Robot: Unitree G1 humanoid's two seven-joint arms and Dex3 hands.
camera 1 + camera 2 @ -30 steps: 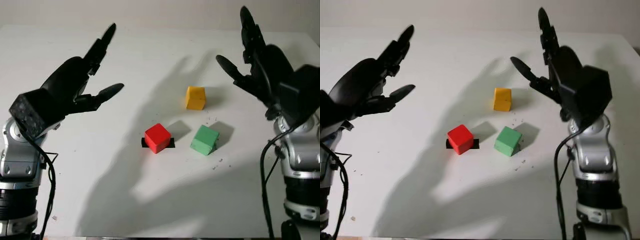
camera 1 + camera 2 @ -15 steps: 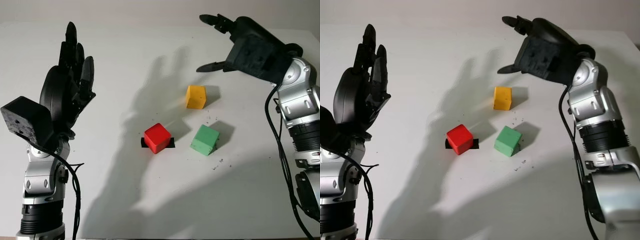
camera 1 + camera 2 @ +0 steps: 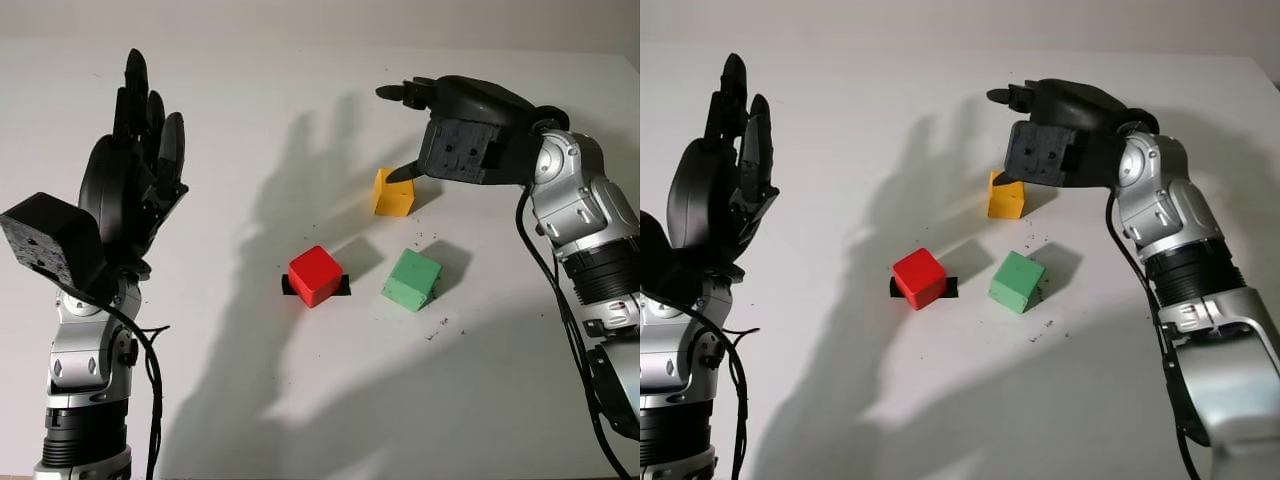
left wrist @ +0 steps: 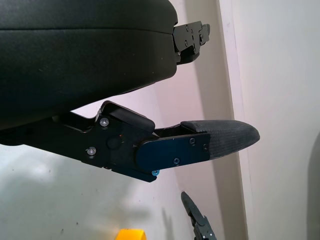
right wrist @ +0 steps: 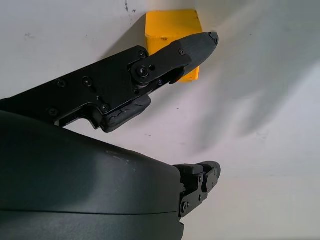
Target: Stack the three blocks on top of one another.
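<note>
Your right hand (image 3: 415, 130) hangs above the yellow block (image 3: 392, 194), released, holding nothing; one finger (image 5: 190, 50) crosses over the block in the right wrist view, but you can't tell whether it touches. Your left hand (image 3: 135, 180) is raised at the left side, well apart from the blocks, open and idle. All three blocks sit separately on the counter (image 3: 250, 110): yellow farthest back, red block (image 3: 315, 275) in front on a black mark (image 3: 343, 288), green block (image 3: 411, 279) just right of red. Nothing stacked yet.

Risks from here: you come down off-centre and a fingertip nudges yellow away instead of closing round it. A shallow pinch on the faces lets it twist or drop on the lift. Green and red are near each other, so a wide hand on placing could knock the neighbour.
</note>
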